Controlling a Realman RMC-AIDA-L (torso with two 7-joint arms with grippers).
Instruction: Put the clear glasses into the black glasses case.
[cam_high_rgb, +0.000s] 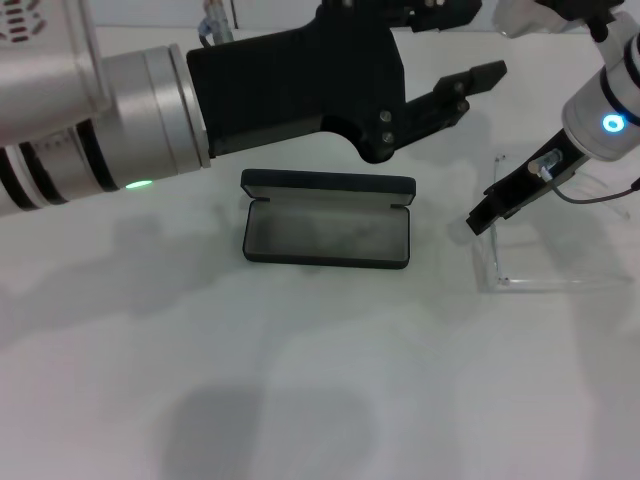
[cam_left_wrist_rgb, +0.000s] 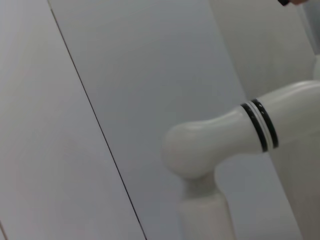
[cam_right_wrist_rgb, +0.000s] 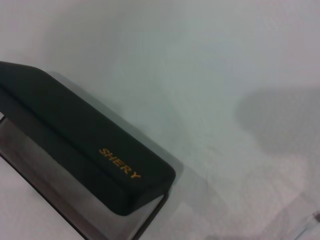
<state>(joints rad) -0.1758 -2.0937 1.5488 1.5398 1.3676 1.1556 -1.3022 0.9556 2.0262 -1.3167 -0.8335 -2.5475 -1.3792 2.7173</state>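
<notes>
Black glasses case (cam_high_rgb: 327, 232) lies open on the table (cam_high_rgb: 300, 380), its grey-lined tray holding nothing. Clear glasses (cam_high_rgb: 540, 255) rest just right of it, under the right gripper (cam_high_rgb: 482, 222) (grip state unclear). Left gripper (cam_high_rgb: 470, 85) hovers above, fingers spread.

Black glasses case (cam_high_rgb: 327, 232) open mid-table (cam_high_rgb: 300, 400), clear glasses (cam_high_rgb: 545, 250) to its right, seemingly under the right gripper (cam_high_rgb: 482, 218), left gripper (cam_high_rgb: 470, 85) raised behind the case

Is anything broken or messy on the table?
Nothing looks broken or spilled. The black glasses case sits open and empty on the white table. The clear glasses lie beside it, under the right end effector. The left end effector hangs above.
</notes>
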